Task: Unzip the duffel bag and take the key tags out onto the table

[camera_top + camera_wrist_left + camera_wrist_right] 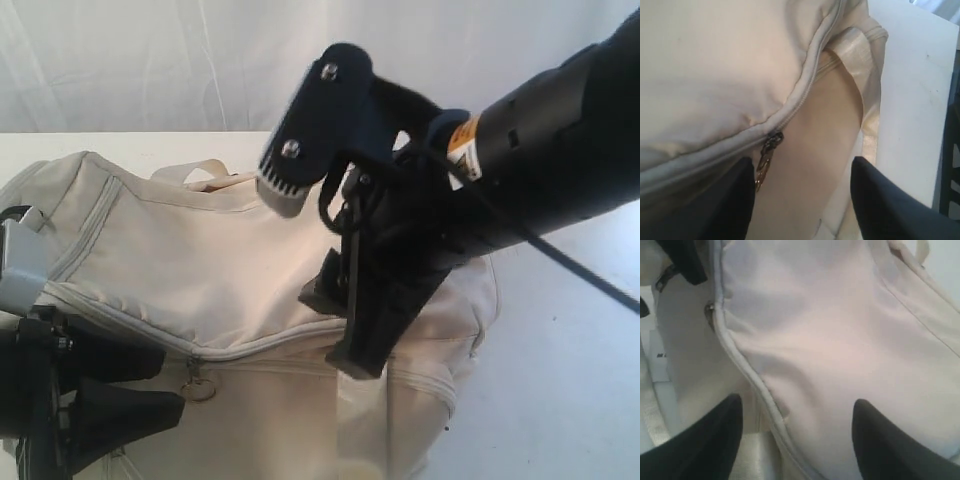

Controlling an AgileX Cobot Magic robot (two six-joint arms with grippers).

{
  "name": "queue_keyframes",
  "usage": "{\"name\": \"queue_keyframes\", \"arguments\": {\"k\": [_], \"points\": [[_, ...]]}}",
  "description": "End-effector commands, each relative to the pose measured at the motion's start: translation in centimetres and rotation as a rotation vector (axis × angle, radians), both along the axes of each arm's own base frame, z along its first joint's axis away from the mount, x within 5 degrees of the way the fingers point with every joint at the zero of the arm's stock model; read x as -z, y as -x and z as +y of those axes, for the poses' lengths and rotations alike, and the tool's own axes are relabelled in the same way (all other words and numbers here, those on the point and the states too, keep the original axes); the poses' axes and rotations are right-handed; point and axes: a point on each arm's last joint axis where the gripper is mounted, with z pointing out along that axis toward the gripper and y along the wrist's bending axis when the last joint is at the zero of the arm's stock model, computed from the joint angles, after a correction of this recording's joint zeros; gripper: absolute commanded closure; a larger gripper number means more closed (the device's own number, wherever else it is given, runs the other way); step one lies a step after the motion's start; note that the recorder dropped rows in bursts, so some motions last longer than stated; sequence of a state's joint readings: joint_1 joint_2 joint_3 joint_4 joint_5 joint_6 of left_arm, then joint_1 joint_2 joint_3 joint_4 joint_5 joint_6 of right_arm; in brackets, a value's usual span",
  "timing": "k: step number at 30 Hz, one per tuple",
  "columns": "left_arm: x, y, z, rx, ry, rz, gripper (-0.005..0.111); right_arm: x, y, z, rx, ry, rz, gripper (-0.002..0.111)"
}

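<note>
Cream-beige fabric is filling every view: the duffel bag is lying on the white table, and its grey zipper line is looking shut. The left gripper is hovering with fingers spread wide, the metal zipper pull dangling just beside one finger, ungripped. The right gripper is hanging with fingers apart over the bag's broad panel, holding nothing.

One large cream-beige fabric duffel bag, one wide white table, one brass-coloured metal zipper pull. Two black robot grippers are in frame, the left gripper and the right gripper. Each shows two dark fingers, four in all.
</note>
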State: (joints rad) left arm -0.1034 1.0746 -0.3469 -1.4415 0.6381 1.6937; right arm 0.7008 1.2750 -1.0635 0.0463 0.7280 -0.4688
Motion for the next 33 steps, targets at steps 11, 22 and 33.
{"name": "queue_keyframes", "arguments": {"k": [11,22,33], "points": [[1.1,-0.2,-0.5,-0.005,-0.082,-0.001,0.046,4.1,-0.5,4.4,-0.274,0.159,-0.052,0.043],[1.0,-0.2,-0.6,0.014,-0.092,-0.045,0.046,6.6,-1.3,5.2,-0.317,0.233,-0.01,0.052],[1.1,-0.3,-0.8,0.019,-0.124,-0.083,0.046,6.4,-1.5,5.4,-0.276,0.204,0.003,0.108]]}}
